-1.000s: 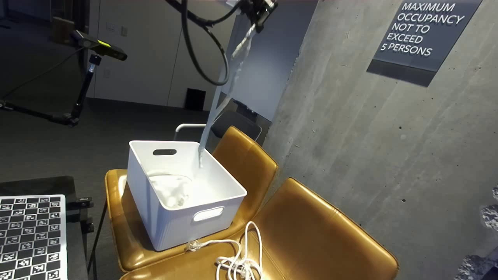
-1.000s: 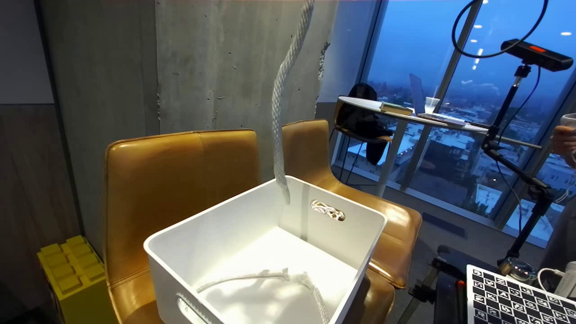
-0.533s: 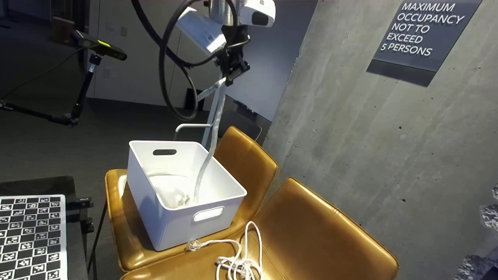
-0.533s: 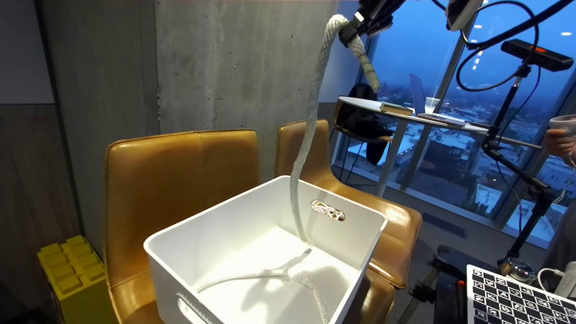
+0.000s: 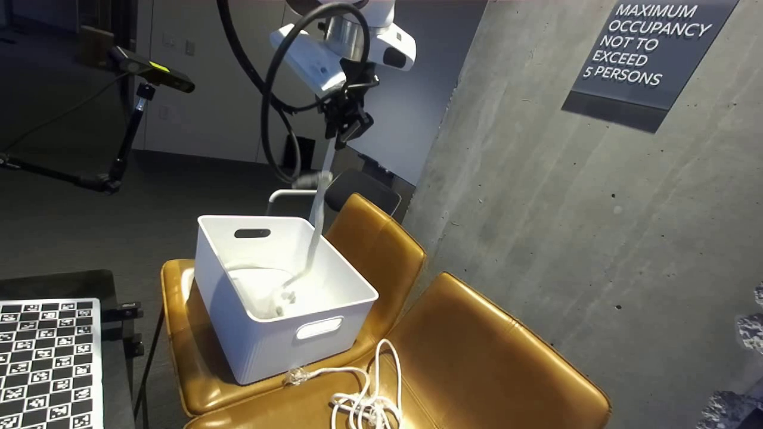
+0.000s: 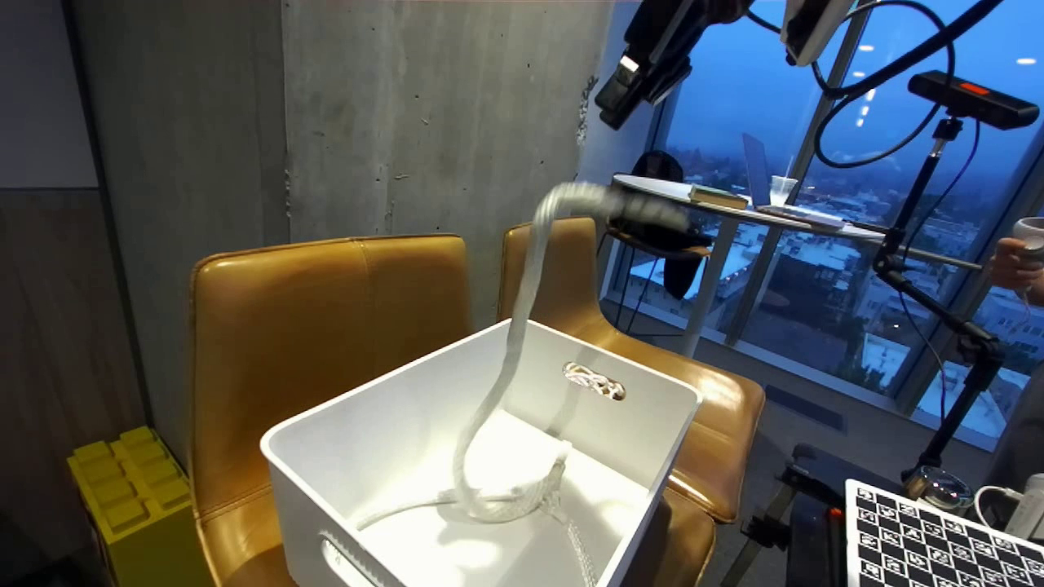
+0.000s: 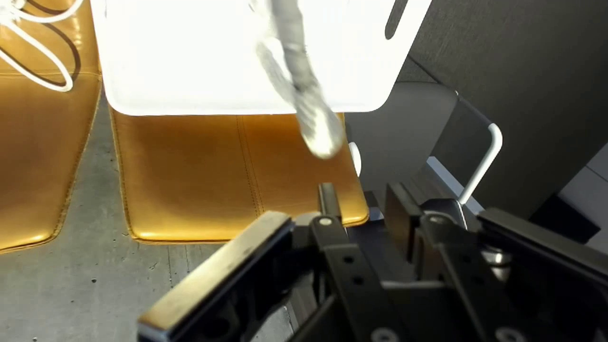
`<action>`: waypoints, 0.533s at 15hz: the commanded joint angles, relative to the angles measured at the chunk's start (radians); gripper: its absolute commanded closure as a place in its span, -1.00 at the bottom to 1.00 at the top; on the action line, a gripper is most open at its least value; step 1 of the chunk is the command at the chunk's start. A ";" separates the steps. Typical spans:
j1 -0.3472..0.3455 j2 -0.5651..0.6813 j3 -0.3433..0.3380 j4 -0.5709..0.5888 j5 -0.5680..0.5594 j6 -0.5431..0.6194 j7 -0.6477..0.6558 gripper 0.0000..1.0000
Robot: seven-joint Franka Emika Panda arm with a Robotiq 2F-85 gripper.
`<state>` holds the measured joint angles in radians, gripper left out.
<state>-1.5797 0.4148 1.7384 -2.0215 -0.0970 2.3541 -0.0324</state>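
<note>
My gripper point(image 7: 361, 199) stands open in the wrist view, a gap between its fingers and nothing in it. In both exterior views the gripper point(image 5: 351, 134) point(image 6: 624, 106) hangs above a white bin point(image 5: 286, 351) point(image 6: 636, 440). A thick white rope point(image 6: 534, 253) point(image 5: 320, 208) is apart from the fingers, below them. Its blurred upper part bends sideways over the bin's rim, and its lower part curls on the bin floor. From the wrist, the rope point(image 7: 308, 95) end points towards me. Other rope lengths point(image 6: 440, 500) lie inside the bin.
The bin sits on a tan leather chair point(image 6: 334, 326) point(image 5: 381, 256). Beside it, a tangle of thin white cord point(image 5: 369, 411) lies on another tan chair point(image 5: 495, 351). A concrete wall point(image 5: 536, 208) rises behind. A camera on a stand point(image 5: 152, 70) and a checkered board point(image 5: 47, 357) are nearby.
The arm came down into view over the bin with the rope gripped. The fingers have since parted, and the rope has dropped away, more of it now curling inside the bin.
</note>
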 commanded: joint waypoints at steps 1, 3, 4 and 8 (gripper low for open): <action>0.025 -0.043 -0.050 0.014 0.013 -0.008 -0.032 -0.29; 0.022 -0.045 -0.088 0.009 0.008 -0.024 -0.065 -0.59; 0.028 -0.051 -0.124 0.009 0.009 -0.029 -0.084 -0.72; 0.102 -0.066 -0.370 0.020 0.018 -0.023 -0.207 -1.00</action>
<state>-1.5487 0.3721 1.5371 -2.0252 -0.0970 2.3414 -0.1549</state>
